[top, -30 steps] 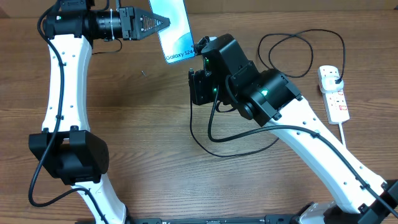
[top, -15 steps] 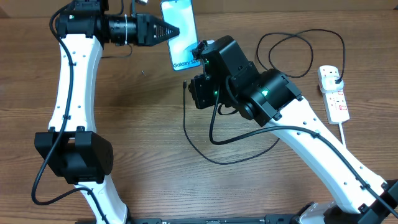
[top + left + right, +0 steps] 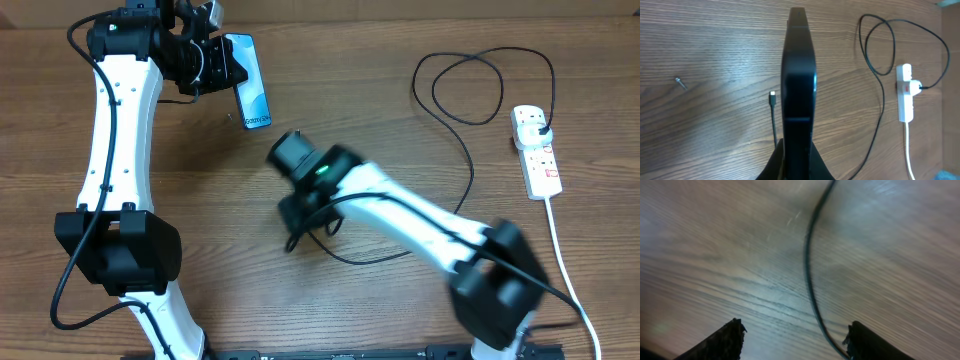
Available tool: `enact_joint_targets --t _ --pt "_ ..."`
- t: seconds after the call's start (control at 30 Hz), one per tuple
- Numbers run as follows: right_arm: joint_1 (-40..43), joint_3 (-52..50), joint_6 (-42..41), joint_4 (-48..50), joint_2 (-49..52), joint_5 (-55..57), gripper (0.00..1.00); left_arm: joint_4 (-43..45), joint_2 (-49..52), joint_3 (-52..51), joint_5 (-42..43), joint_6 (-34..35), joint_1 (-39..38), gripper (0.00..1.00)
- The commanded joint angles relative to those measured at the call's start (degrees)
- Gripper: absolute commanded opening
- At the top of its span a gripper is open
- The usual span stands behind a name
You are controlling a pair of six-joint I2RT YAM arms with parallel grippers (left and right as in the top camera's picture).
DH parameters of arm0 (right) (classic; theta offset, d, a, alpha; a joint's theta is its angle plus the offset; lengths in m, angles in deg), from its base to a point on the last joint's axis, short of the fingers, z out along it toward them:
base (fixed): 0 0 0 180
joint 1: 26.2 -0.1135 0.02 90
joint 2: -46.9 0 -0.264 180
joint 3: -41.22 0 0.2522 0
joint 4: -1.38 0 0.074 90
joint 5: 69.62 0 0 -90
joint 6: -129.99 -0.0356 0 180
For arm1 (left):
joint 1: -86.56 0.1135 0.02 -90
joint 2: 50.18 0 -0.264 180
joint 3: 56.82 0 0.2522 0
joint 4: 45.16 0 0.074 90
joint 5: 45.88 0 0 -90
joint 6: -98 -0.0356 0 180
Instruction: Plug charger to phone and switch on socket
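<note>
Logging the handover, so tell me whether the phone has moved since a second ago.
Yes. In the overhead view the phone has shifted left and slightly down the image, farther from the socket, which has stayed put.

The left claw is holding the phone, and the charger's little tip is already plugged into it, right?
Not quite. The left claw does hold the phone, but the tip of the charger is not plugged in. The left wrist view shows it lying loose on the table, apart from the phone.
</note>
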Motion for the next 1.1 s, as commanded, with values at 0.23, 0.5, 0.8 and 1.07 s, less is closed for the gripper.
enact_joint_targets --t 0.23,0.5,0.8,1.07 --pt "-2.03 -0.42 -1.38 6.01 9.42 3.54 0.59 -0.55 0.07 0.31 -0.92 0.96 0.17 0.04" --pt "-1.9 -1.07 -1.88 5.99 11.21 3.5 0.17 -0.59 0.07 0.31 -0.92 0.81 0.17 0.04" --pt "-1.92 -2.25 -10.97 -6.69 10.58 2.84 0.04 -0.61 0.07 0.31 -0.87 0.66 0.15 0.04" --pt "-1.29 -5.66 -12.85 -19.19 2.47 3.1 0.04 -1.16 0.07 0.31 -0.46 0.68 0.15 0.04"
